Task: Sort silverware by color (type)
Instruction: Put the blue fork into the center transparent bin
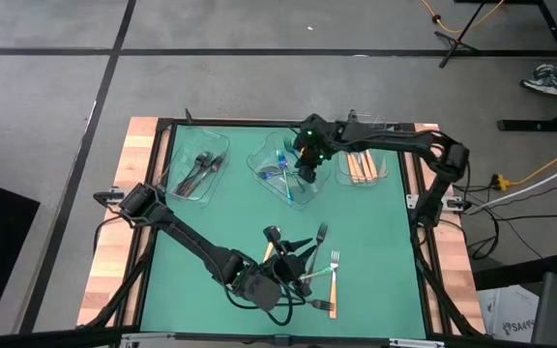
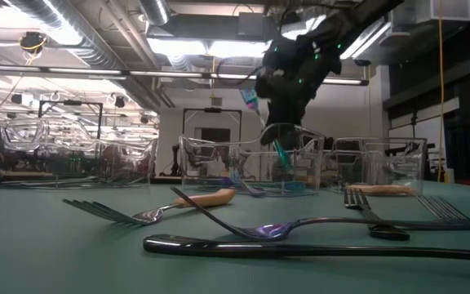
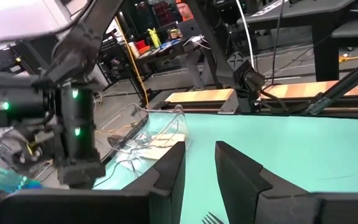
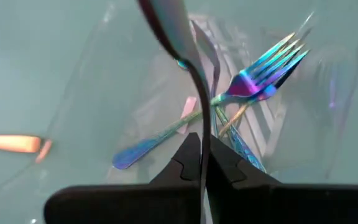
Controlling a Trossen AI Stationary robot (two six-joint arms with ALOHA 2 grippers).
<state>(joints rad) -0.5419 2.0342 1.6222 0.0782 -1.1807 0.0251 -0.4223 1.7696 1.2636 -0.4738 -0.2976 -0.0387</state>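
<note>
Overhead, black forks (image 1: 199, 170) in left tray (image 1: 181, 159), iridescent forks (image 1: 280, 172) in middle tray (image 1: 259, 158)

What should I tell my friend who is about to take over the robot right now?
Right gripper: shut on a blue-purple utensil, over the middle tray.
Left gripper: open, high by the loose pile.
Done: black forks lie in the left tray, blue-purple forks in the middle tray, tan-handled pieces in the right tray.
Left: drop the held one, then sort the loose forks at the table's near edge.
</note>
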